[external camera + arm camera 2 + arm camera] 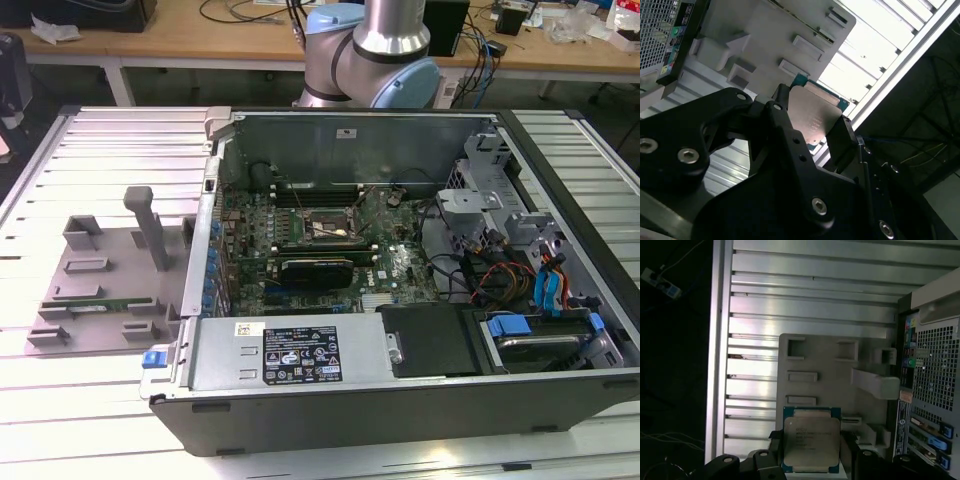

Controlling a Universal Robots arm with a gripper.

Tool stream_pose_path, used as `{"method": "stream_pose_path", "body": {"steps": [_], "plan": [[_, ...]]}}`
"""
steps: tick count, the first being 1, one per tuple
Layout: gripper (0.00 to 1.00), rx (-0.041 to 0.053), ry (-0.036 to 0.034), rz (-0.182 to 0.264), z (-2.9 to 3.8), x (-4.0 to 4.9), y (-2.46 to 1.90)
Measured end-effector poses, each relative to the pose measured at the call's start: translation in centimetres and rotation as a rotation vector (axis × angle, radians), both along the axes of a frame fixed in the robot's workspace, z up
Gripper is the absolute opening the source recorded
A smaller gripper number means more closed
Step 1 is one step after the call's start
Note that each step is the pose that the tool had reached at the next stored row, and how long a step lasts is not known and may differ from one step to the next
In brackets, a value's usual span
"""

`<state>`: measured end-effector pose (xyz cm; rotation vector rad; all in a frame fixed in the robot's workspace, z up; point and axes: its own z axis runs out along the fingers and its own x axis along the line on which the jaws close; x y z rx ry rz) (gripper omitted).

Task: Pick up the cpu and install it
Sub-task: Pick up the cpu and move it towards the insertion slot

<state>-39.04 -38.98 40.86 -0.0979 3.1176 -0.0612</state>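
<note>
Hand (811,450) pinches the cpu (811,437) by two opposite edges, a black finger (774,440) pressed against each side. The cpu is held in the air above the grey holder tray (830,385), which lies on the slatted metal surface (805,300) beside the open computer case (400,150).

The cpu is a flat square: dull silver metal lid with faint print, and a thin green board rim showing around it, clearest along one edge in the second wrist view. Its lid faces the camera in both wrist views.

In the exterior view the case lies open and the motherboard socket (325,228) is uncovered, well apart from the tray.
</note>
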Motion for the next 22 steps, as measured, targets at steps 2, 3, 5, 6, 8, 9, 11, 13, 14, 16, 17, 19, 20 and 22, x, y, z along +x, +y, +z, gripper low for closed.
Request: {"method": "stream_pose_path", "body": {"steps": [2,3,5,6,8,9,11,13,14,16,17,19,20,22], "plan": [[0.55,0.0284,0.0001,0.000,0.01,0.00,-0.01],[0.55,0.0285,0.0001,0.000,0.01,0.00,-0.01],[0.55,0.0287,0.0001,0.000,0.00,0.00,-0.02],[0.55,0.0287,0.0001,0.000,0.00,0.00,-0.02],[0.55,0.0287,0.0001,0.000,0.01,0.04,-0.02],[0.55,0.0288,0.0001,0.000,0.01,0.20,-0.03],[0.55,0.0287,0.0001,0.000,0.00,0.82,-0.02],[0.55,0.0287,0.0001,0.000,0.01,1.84,-0.02],[0.55,0.0288,0.0000,0.000,0.00,2.25,-0.01],[0.55,0.0288,0.0001,0.000,0.00,3.06,-0.02],[0.55,0.0287,0.0001,0.000,0.00,3.40,-0.02],[0.55,0.0288,0.0000,0.000,0.00,4.45,-0.02],[0.55,0.0288,0.0001,0.000,0.01,4.79,-0.02],[0.55,0.0288,0.0001,0.000,0.00,5.32,-0.02]]}}
